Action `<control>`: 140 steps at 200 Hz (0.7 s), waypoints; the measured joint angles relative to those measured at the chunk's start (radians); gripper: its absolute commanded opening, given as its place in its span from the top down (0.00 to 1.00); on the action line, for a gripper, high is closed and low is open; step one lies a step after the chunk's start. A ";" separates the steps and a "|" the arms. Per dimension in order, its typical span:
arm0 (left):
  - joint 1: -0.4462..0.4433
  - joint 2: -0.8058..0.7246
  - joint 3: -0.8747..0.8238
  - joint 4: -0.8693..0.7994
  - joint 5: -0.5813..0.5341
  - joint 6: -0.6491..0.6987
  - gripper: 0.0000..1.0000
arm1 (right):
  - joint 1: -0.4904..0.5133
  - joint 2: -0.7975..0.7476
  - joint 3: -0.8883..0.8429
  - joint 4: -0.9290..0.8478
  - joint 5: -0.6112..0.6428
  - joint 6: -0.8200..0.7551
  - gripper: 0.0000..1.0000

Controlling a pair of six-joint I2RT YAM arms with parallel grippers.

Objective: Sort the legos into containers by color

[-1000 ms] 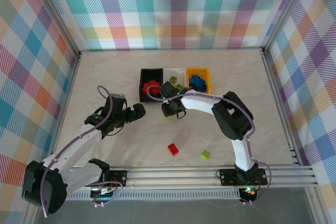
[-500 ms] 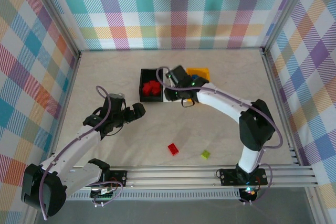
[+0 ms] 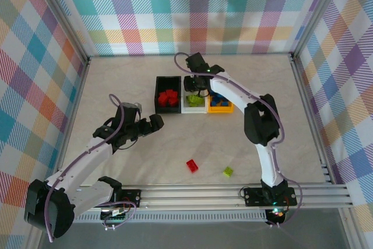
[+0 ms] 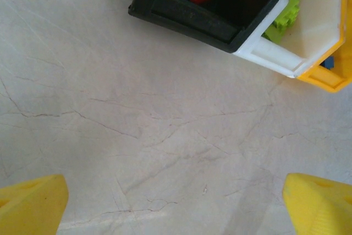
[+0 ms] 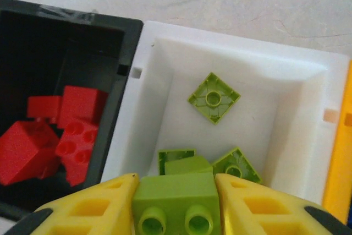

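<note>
The right gripper [image 5: 176,188] is closed on a lime green brick [image 5: 175,205]. Its two yellow fingers [image 5: 104,205] press against the brick's left and right sides, and two round studs on the brick's face point toward the wrist camera. The brick hangs over the near part of the white bin [image 5: 165,64]. Three more lime green pieces [image 5: 213,98] lie in that bin: one is apart near the middle with its hollow underside up, and two are close together just beyond the held brick.

The black bin [image 5: 129,81] touches the white bin's left wall. It holds a heap of red bricks [image 5: 71,130], and a strip of clear tape [image 5: 66,12] runs along its far rim. The edge of the orange-yellow bin [image 5: 341,152] touches the white bin's right wall. From above, blue bricks [image 3: 218,102] lie in that bin, and the three bins form one row at the middle of the table [image 3: 116,86].

The left gripper [image 4: 176,207] is spread wide and holds nothing, and its yellow fingertips [image 4: 30,205] sit at the two lower corners of the wrist view. Between them lies pale, veined tabletop. It is near the black bin's front left corner and apart from it.

One red brick [image 3: 192,165] and one lime green loose brick [image 3: 228,171] lie on the table toward the arm bases, near each other and well apart from the bins. Pastel checked walls [image 3: 198,10] close in the table on three sides.
</note>
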 measured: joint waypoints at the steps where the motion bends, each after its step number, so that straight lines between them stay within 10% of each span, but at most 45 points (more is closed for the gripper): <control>1: 0.000 0.000 0.000 0.000 0.002 0.001 0.00 | 0.000 0.003 0.003 -0.001 0.000 0.002 0.52; 27: 0.000 0.012 0.000 0.001 0.024 0.004 0.00 | -0.010 0.048 0.060 -0.045 0.003 0.016 0.33; 87: -0.024 0.034 0.001 0.007 0.061 0.013 0.01 | -0.014 -0.064 -0.073 -0.030 -0.002 0.023 0.30; 140: -0.282 0.157 0.045 0.004 0.026 0.030 0.06 | 0.011 -0.456 -0.500 0.065 -0.003 0.039 0.30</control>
